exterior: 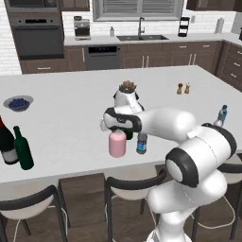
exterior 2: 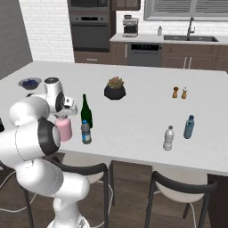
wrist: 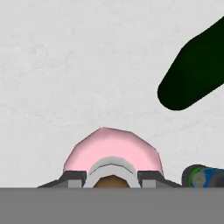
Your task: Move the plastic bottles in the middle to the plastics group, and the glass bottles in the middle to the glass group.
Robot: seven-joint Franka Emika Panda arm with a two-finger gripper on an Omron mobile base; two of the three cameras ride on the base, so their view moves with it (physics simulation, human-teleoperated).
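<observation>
The squat pink bottle [exterior: 117, 145] [exterior 2: 64, 129] stands near the counter's front edge, with the small blue-capped water bottle [exterior: 142, 143] [exterior 2: 86, 132] just to its right. The slim dark green wine bottle [exterior 2: 86, 111] [wrist: 192, 70] stands behind them. My gripper [exterior: 115, 131] [exterior 2: 62, 116] [wrist: 112, 177] comes down from above on the pink bottle [wrist: 113, 151]. Its fingertips [wrist: 72, 177] press both sides of the neck around the cork. The glass group, a big red-topped bottle [exterior: 5, 144] and a stockier green bottle [exterior: 22, 149], is at the far left. The plastics group, a pale bottle [exterior 2: 168, 138] and a blue-tinted one [exterior 2: 189, 127], is to the right.
A potted succulent [exterior 2: 115, 88] sits mid-counter behind the bottles. A bowl of blueberries [exterior: 18, 102] lies at the left, salt and pepper shakers [exterior 2: 180, 92] at the right. Bar stools [exterior: 134, 186] line the counter's front edge.
</observation>
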